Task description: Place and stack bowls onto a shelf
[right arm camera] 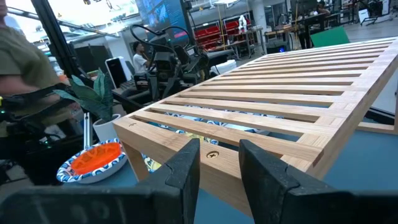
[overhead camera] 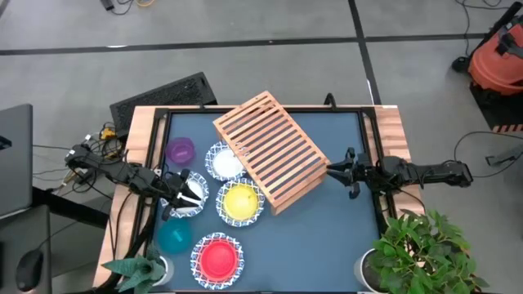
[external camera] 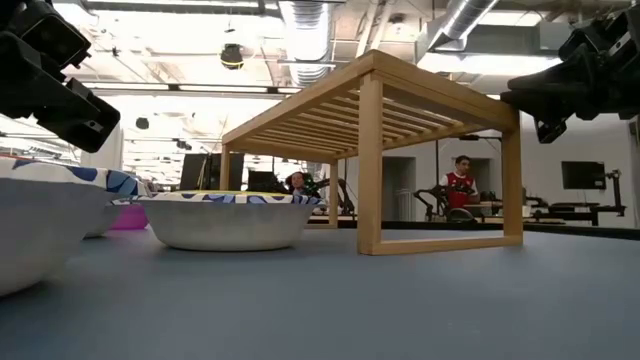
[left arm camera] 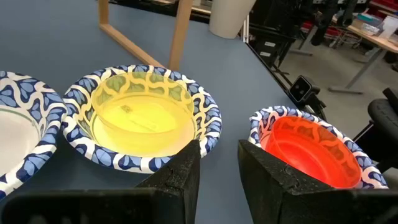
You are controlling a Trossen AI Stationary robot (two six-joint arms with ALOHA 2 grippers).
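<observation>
The light-wood slatted shelf (overhead camera: 270,151) stands askew on its legs at the table's middle (external camera: 375,110). To its left lie a purple bowl (overhead camera: 181,150), an empty blue-rimmed white dish (overhead camera: 226,162), a yellow bowl nested in a dish (overhead camera: 240,202) (left arm camera: 140,115), a red bowl nested in a dish (overhead camera: 217,257) (left arm camera: 308,149), and a teal bowl (overhead camera: 173,237). My left gripper (overhead camera: 181,194) (left arm camera: 219,168) hovers open above another white dish (overhead camera: 189,198), pointing toward the yellow bowl. My right gripper (overhead camera: 341,171) (right arm camera: 219,165) is open, level, just off the shelf's right end (right arm camera: 280,99).
Potted plants stand at the near left corner (overhead camera: 135,271) and the near right corner (overhead camera: 425,253). The dark blue tabletop (overhead camera: 327,237) has a raised black border. People sit in the room beyond the table (external camera: 460,180).
</observation>
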